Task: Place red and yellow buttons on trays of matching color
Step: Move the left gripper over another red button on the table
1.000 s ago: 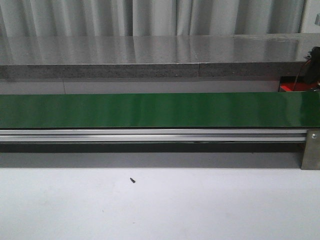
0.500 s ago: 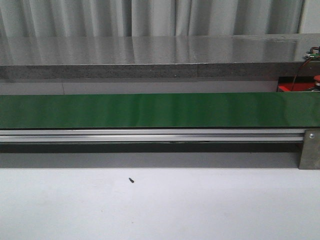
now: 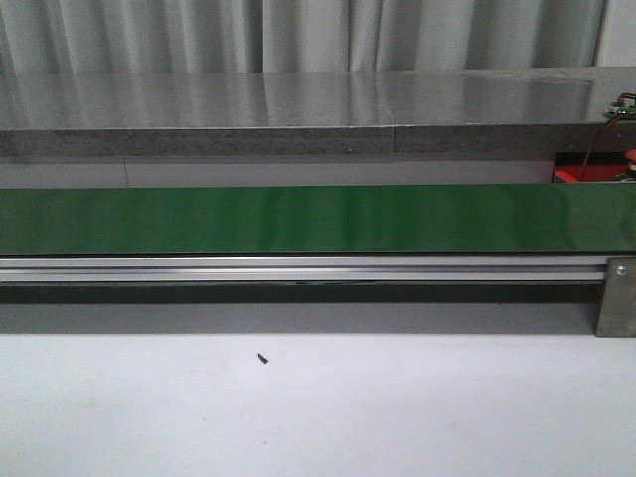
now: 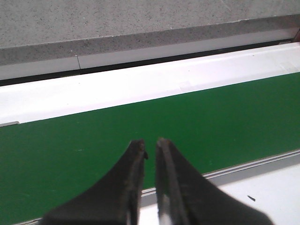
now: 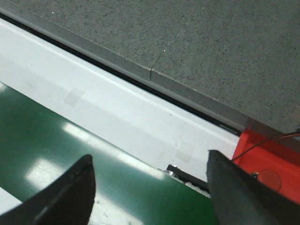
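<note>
No yellow button or yellow tray shows in any view. A red tray-like piece lies behind the far right end of the green belt. In the right wrist view this red tray carries a round red disc, possibly a red button, and a thin wire crosses it. My right gripper hangs open above the belt's end, nothing between its fingers. Over the middle of the belt, my left gripper is shut and empty. Neither gripper appears in the front view.
An aluminium rail runs along the belt's near side, with a metal bracket at its right end. A grey stone ledge stands behind the belt. A small black speck lies on the white table in front.
A dark shape at the front view's far right edge one second ago has left the view. My right gripper has moved up and to the side.
</note>
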{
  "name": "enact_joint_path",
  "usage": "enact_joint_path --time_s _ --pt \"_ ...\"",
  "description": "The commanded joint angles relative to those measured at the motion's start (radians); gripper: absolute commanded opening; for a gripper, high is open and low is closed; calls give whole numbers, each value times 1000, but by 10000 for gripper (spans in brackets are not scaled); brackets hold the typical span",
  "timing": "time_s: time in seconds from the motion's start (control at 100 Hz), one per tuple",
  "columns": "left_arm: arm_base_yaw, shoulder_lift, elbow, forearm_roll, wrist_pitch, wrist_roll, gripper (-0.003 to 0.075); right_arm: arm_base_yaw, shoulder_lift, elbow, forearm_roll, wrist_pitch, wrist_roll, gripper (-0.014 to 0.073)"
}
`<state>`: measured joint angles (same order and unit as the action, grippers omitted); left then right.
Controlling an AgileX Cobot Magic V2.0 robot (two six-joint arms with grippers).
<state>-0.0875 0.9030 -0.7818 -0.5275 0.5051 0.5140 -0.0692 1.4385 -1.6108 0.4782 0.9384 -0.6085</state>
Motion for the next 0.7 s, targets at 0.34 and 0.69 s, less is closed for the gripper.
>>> enact_joint_path --time_s 0.34,0.69 --pt "-10 -7 -29 -29 -49 0 62 0 -562 701 19 -354 2 402" --pt "-8 -7 -29 -29 -62 -9 68 0 -694 864 20 -369 2 -64"
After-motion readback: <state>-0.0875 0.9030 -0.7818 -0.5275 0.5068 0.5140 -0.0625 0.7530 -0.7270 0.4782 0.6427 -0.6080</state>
